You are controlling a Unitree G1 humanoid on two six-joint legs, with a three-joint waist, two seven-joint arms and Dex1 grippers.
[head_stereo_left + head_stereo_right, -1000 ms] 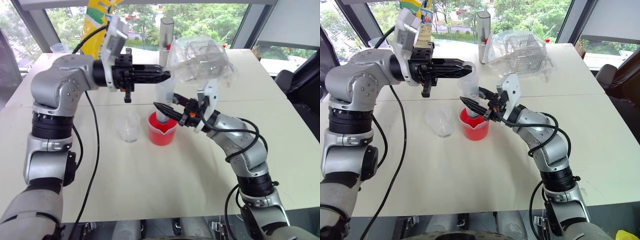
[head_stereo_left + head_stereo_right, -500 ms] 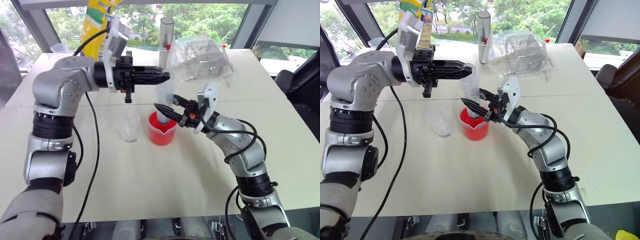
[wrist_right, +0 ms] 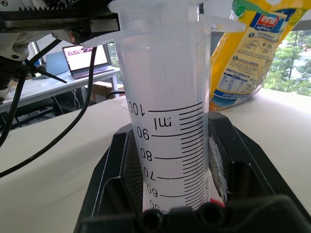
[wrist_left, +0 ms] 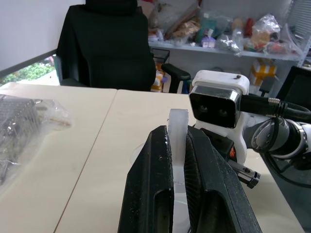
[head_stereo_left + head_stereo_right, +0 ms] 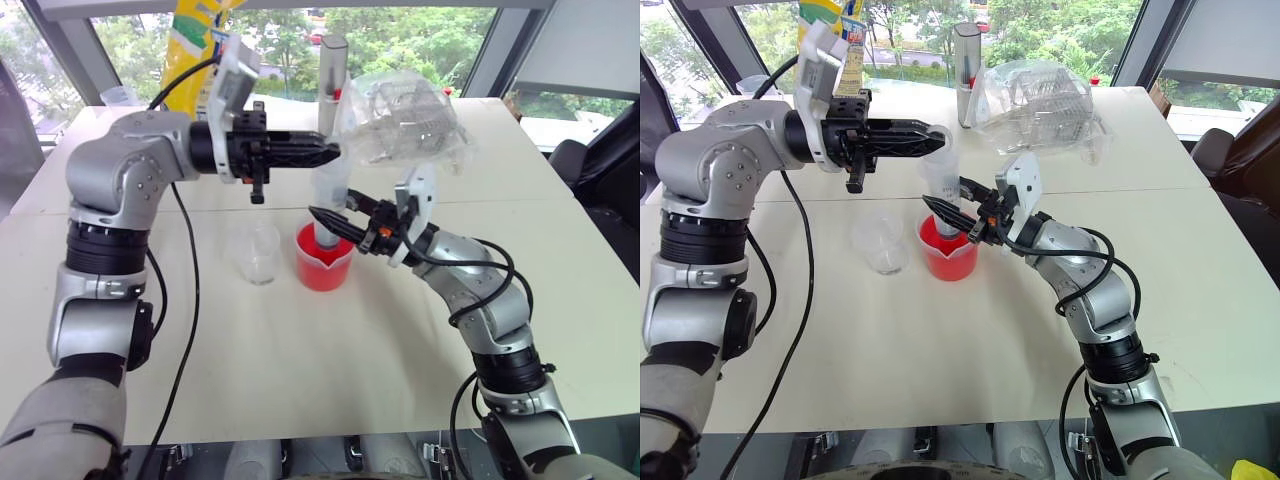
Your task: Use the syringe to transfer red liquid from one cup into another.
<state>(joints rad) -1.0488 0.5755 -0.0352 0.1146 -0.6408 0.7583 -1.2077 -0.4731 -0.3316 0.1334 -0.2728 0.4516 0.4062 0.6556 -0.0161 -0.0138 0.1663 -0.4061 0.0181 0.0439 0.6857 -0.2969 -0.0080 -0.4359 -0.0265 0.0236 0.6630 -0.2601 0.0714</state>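
The syringe (image 5: 328, 195) stands upright with its tip down in the one cup, a spouted beaker (image 5: 322, 268) that holds the red liquid (image 5: 946, 252). My right gripper (image 5: 322, 222) is shut on the lower barrel (image 3: 167, 121), whose upper marks look clear. From the left, my left gripper (image 5: 333, 152) reaches in level and is shut on the white plunger top (image 4: 178, 128). The other cup (image 5: 260, 252), small and clear, stands on the table just left of the beaker, apart from both grippers.
At the table's far side stand a tall silver cylinder (image 5: 333, 60), a crumpled clear bag with a wire rack (image 5: 405, 115) and a yellow packet (image 5: 195, 50). A clear cup (image 5: 118, 96) sits at the far left corner. A dark chair (image 5: 590, 165) is at the right.
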